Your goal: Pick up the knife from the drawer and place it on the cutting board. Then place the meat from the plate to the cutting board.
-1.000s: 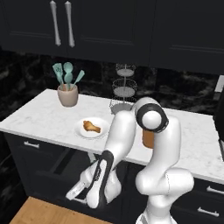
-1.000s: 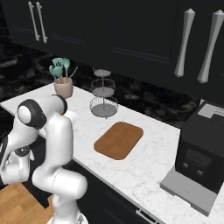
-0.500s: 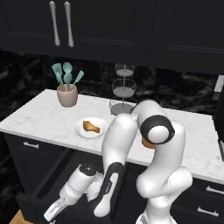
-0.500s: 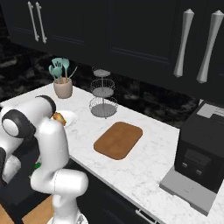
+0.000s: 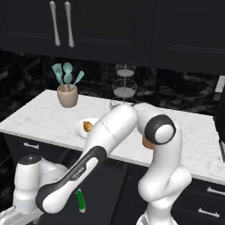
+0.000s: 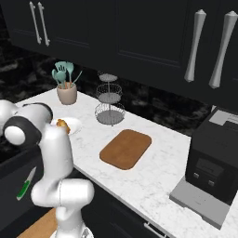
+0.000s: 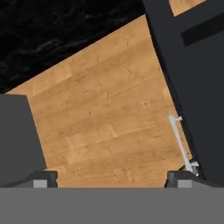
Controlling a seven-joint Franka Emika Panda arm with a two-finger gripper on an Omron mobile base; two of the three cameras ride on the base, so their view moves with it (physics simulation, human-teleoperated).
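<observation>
The knife (image 5: 80, 200) (image 6: 24, 184), slim with a green handle, lies in the open black drawer (image 5: 105, 189) (image 6: 14, 169) below the counter. My arm reaches down to the left of the drawer. In the hand view my gripper (image 7: 111, 178) is open over the wooden floor with nothing between its fingertips (image 7: 44, 177). The drawer's dark front (image 7: 197, 87) and silver bar handle (image 7: 178, 141) lie just beside the right fingertip. The meat (image 6: 63, 125) (image 5: 88, 126) sits on the white plate (image 6: 73, 123) (image 5: 80, 129). The reddish-brown cutting board (image 6: 126, 148) lies bare to the plate's right.
A beige cup of teal utensils (image 6: 66, 88) (image 5: 67, 90) and a three-tier wire stand (image 6: 110, 100) (image 5: 125, 88) stand at the counter's back. A dark coffee machine (image 6: 214, 160) is at the right. Tall cupboard doors hang above.
My hand has swung lower and outward from the cabinet front. The drawer has come open and the knife now shows inside it.
</observation>
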